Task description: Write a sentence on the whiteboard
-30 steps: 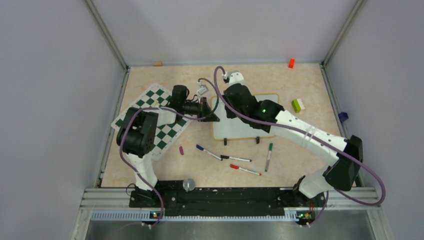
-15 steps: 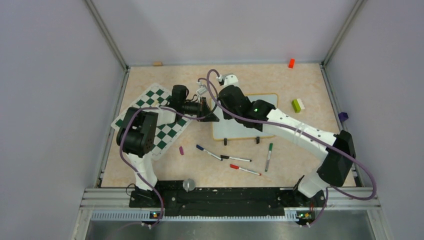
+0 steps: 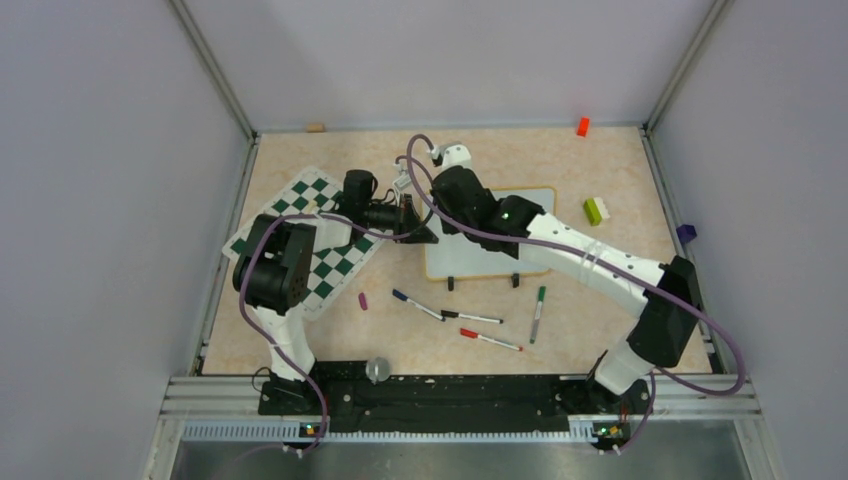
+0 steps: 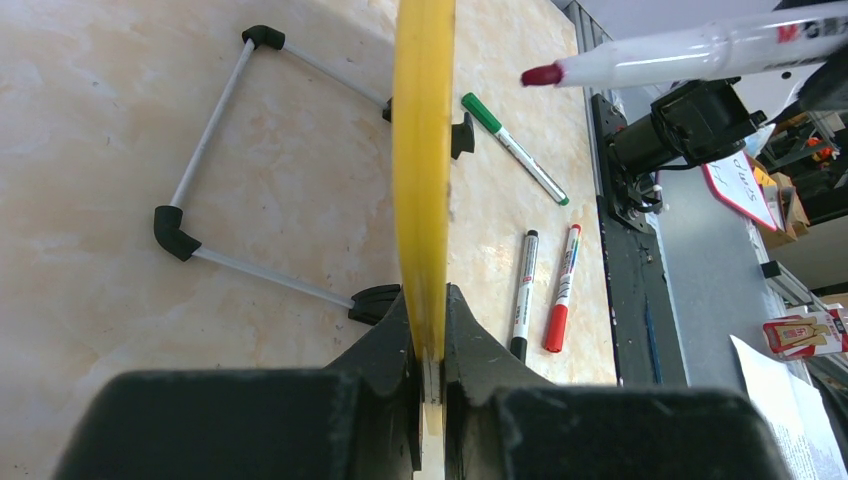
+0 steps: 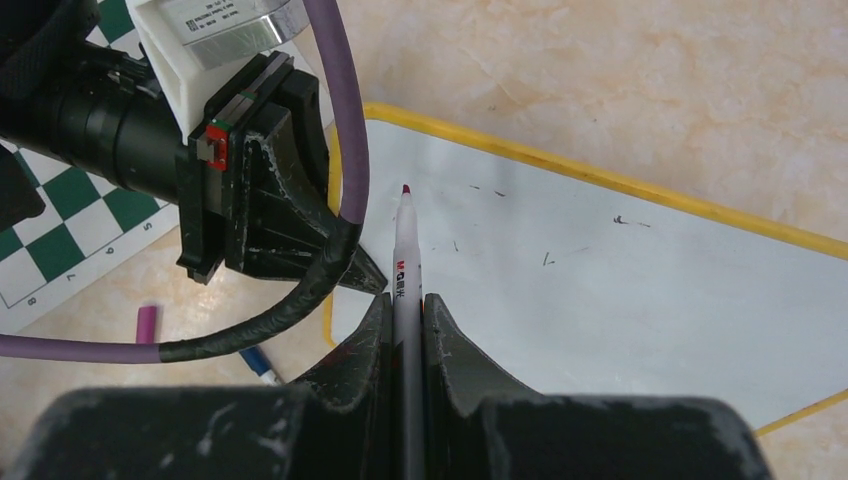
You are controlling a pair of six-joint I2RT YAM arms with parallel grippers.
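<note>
- Nearest the bases, four loose markers (image 3: pixel 472 317) lie at 6 o'clock of the whiteboard (image 3: pixel 480 262), apart from both arms. A low sweep of the right arm could scatter them.
- The left gripper (image 4: pixel 428 310) is closed on the board's yellow frame at its 9 o'clock edge. It pinches only a thin rim, so I judge that hard pen pressure could twist the board out of the jaws. It could also rock the board on the wire stand (image 4: pixel 211 130) behind it.
- The right gripper (image 5: pixel 403 305) is clamped on an uncapped marker (image 5: pixel 405 250), which points toward 12 o'clock in its own wrist view. A fair length of pen sticks out past the jaws, so it may slide or tilt once the tip drags.
- The tip hovers over the board's 10 o'clock corner, apart from the white face. It is just beside the left gripper's fingers and a purple cable (image 5: pixel 350 150), and a stroke toward 9 o'clock could strike them.
- The visible white face carries only faint specks and no words. The sentence seems not yet begun.
</note>
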